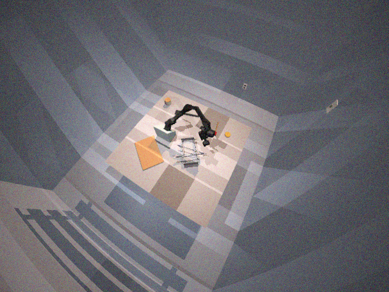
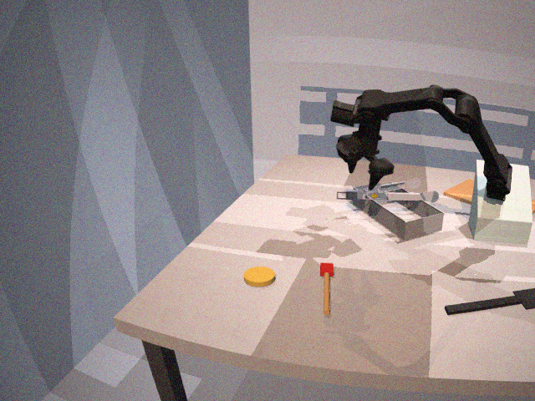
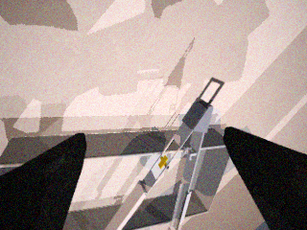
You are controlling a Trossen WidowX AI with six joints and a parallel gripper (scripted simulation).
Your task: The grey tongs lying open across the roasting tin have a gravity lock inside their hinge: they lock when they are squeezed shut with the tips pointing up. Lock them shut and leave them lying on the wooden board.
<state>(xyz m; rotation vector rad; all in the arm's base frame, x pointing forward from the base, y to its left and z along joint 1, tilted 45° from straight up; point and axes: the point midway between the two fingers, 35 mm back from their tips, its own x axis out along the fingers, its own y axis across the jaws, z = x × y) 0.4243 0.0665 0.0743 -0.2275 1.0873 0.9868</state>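
Observation:
The grey tongs (image 2: 399, 196) (image 3: 196, 113) lie open across the roasting tin (image 1: 191, 165) (image 2: 421, 229) (image 3: 110, 146), arms spread. The looped hinge end reaches past the tin's rim, and a small yellow mark shows near the hinge. My gripper (image 2: 361, 180) (image 3: 156, 136) is open and empty, pointing down above the hinge end. In the wrist view the tongs run slantwise between and below the two fingers; I see no contact. The wooden board (image 1: 147, 154) (image 2: 459, 190) lies flat beyond the tin, with nothing on it.
A pale green block (image 1: 163, 134) (image 2: 503, 230) stands under the arm's base, between tin and board. A red-headed mallet (image 2: 326, 293), a yellow disc (image 1: 227, 134) (image 2: 259, 276) and a black spatula (image 2: 483, 303) lie on the table. An orange-topped cylinder (image 1: 168, 100) stands near a far corner.

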